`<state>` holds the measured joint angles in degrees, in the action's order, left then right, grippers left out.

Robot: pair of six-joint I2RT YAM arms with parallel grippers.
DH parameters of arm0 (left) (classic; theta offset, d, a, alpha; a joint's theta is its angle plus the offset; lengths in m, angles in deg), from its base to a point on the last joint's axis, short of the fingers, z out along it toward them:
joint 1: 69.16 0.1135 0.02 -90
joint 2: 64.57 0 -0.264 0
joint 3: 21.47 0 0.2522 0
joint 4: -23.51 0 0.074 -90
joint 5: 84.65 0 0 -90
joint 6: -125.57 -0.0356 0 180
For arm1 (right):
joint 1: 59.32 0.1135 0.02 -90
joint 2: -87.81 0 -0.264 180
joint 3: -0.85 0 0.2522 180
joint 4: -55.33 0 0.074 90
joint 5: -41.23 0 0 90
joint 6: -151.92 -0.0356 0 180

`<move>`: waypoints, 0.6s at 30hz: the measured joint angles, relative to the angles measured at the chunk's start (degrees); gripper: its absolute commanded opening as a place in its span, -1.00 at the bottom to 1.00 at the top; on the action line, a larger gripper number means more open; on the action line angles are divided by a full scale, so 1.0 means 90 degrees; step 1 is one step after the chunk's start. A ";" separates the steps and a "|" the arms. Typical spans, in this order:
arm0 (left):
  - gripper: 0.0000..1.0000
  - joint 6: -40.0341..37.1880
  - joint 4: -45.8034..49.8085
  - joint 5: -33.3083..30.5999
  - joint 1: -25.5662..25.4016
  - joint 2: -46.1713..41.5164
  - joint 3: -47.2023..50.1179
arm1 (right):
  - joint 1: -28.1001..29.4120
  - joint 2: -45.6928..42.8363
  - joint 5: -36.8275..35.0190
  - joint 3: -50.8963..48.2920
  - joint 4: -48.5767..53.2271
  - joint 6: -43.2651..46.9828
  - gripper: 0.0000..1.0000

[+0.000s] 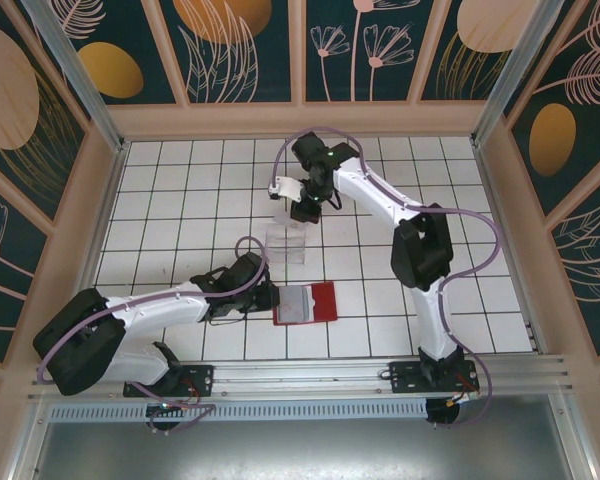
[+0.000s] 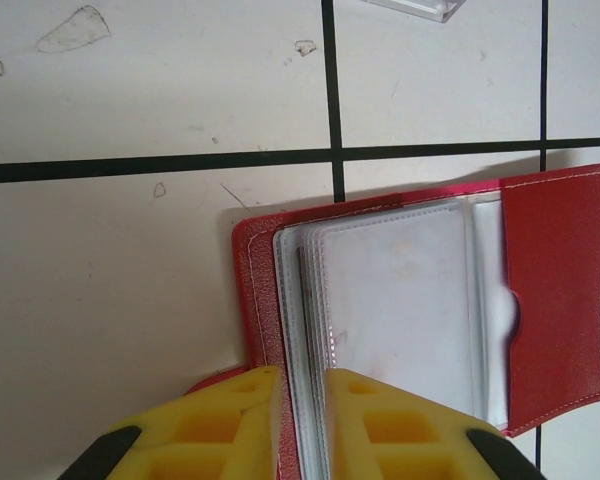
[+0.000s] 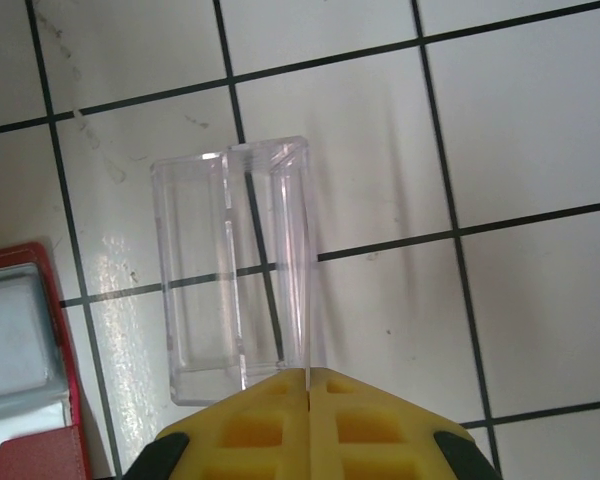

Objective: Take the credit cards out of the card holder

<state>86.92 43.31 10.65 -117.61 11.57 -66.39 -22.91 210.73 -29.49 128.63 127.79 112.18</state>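
Observation:
The red card holder [image 1: 323, 301] lies open on the white tiles, its clear sleeves [image 2: 400, 300] stacked, with whitish credit cards [image 2: 380, 330] showing through them. My left gripper [image 2: 302, 375] is part open at the holder's left side, with the red cover edge and the sleeve stack between its yellow fingers [image 2: 235, 410]. In the top view that gripper [image 1: 273, 300] sits at the holder's left edge. My right gripper [image 3: 308, 372] is shut on the right wall of a clear plastic box [image 3: 235, 270]. The holder's corner [image 3: 65, 400] shows at the lower left of the right wrist view.
The clear box [image 1: 287, 240] hangs from the right gripper, behind the holder. Its corner [image 2: 420, 6] shows at the top of the left wrist view. Wooden walls [image 1: 110, 190] ring the tiled table, and a metal rail [image 1: 310, 375] runs along its near edge.

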 measured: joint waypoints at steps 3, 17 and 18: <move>-0.59 0.0000 0.0007 -0.0005 0.0000 -0.0019 0.0000 | 0.0022 0.0126 0.0007 0.0058 0.0141 0.0032 -1.00; -0.59 0.0000 0.0024 -0.0007 0.0000 -0.0039 0.0000 | 0.0051 0.0372 -0.0593 0.0311 0.0457 0.0024 -1.00; -0.59 0.0000 0.0024 -0.0007 0.0000 -0.0039 0.0000 | 0.0058 0.0415 -0.0622 0.0386 0.0508 0.0027 -1.00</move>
<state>86.92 43.53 10.58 -117.61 11.22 -66.39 -22.39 214.46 -35.08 132.10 132.36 112.42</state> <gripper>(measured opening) 0.205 0.053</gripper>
